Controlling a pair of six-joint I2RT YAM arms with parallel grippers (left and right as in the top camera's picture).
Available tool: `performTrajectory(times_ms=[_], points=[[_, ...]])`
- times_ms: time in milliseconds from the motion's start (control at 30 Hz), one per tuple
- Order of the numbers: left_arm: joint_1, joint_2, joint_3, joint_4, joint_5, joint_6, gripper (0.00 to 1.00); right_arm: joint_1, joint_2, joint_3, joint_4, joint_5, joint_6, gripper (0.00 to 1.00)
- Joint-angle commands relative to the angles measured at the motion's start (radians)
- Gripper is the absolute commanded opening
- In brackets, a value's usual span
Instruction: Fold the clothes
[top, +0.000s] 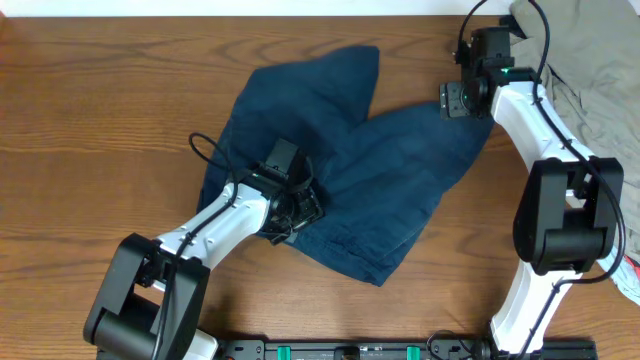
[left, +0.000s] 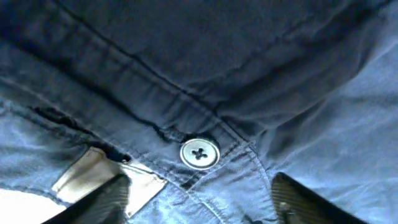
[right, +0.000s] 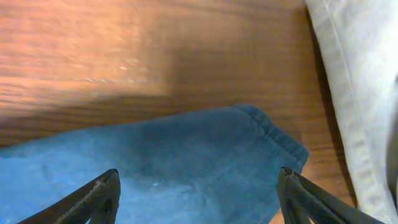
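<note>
Navy shorts (top: 350, 170) rumpled on the wooden bench (top: 90, 120).
Left gripper (left: 199, 205) and right gripper (right: 199, 186) hover over them, both spread apart.

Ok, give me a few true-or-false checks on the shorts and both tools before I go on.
1. The dark navy blue cloth shorts lie unfolded on the brown wooden table, legs splayed apart. True.
2. The left tool hangs over the shorts' round pale button. True.
3. The right tool is shut on a leg hem. False: its fingers stand wide apart above the hem corner.
4. The khaki-grey cloth garment lies on top of the shorts. False: it lies beside them, with bare wood between.
</note>
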Motion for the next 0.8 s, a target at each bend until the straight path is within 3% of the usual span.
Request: performTrajectory(times_ms=[0, 100, 167, 267, 467, 633, 767], points=[[-0.002, 0.006, -0.004, 0.055, 0.013, -0.015, 0.64, -0.015, 0.023, -0.005, -0.017, 0.039, -0.012, 0.79], [-0.002, 0.006, -0.004, 0.096, 0.013, -0.015, 0.62, -0.025, 0.045, -0.013, -0.053, 0.039, -0.012, 0.73], [-0.002, 0.006, -0.004, 0.1, 0.012, -0.015, 0.61, -0.032, 0.064, -0.024, -0.082, 0.035, -0.012, 0.63], [-0.002, 0.006, -0.004, 0.099, 0.012, -0.014, 0.51, -0.041, 0.098, -0.047, -0.119, 0.034, -0.011, 0.45], [-0.002, 0.006, -0.004, 0.09, 0.011, -0.014, 0.52, -0.054, 0.129, -0.084, -0.206, 0.035, 0.05, 0.2], [-0.002, 0.006, -0.004, 0.069, 0.011, -0.014, 0.52, -0.062, 0.129, -0.085, -0.312, 0.035, 0.125, 0.05], [-0.002, 0.006, -0.005, 0.068, 0.006, -0.014, 0.52, -0.061, 0.129, -0.085, -0.391, 0.035, 0.157, 0.01]])
